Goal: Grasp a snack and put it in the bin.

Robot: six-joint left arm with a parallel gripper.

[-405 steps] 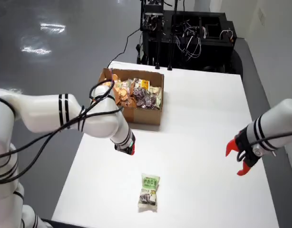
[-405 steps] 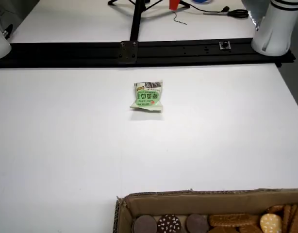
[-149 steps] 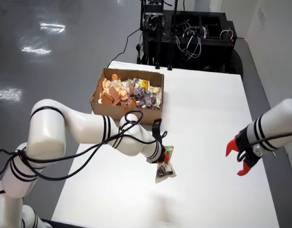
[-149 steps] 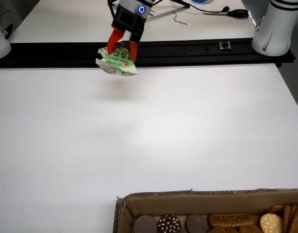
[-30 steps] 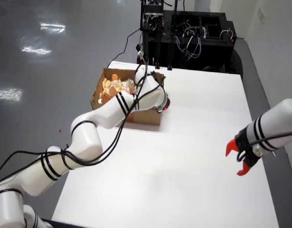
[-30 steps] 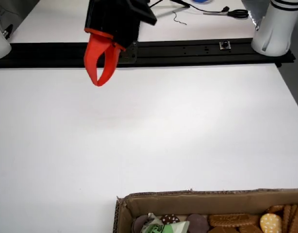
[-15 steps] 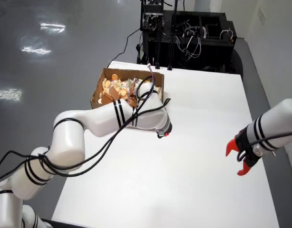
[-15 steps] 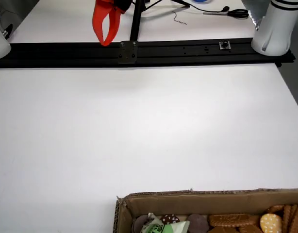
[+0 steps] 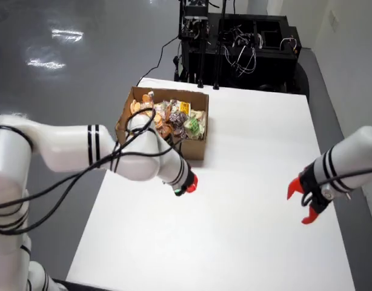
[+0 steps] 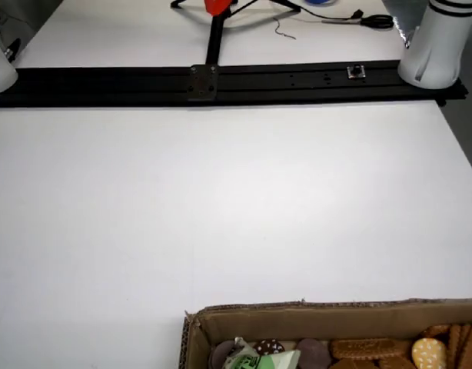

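A cardboard box (image 9: 192,147) stands at the far side of the white table in the view from above, filled with several wrapped snacks and biscuits (image 9: 174,117). The left arm reaches across the table, and its red-tipped gripper (image 9: 191,182) hangs just in front of the box's near right corner. Its fingers look pressed together with nothing between them. In the low view from across the table, the box's rim (image 10: 336,310) runs along the bottom edge, with biscuits (image 10: 367,350) and a green packet (image 10: 255,360) inside. A red gripper fingertip shows at the top edge of that view.
In the view from above, a second arm's red gripper (image 9: 298,208) stands open near the table's right edge. Dark electronics racks (image 9: 246,42) stand behind the table. In the low view, a black rail (image 10: 221,81) and a white arm base (image 10: 440,42) line the far edge.
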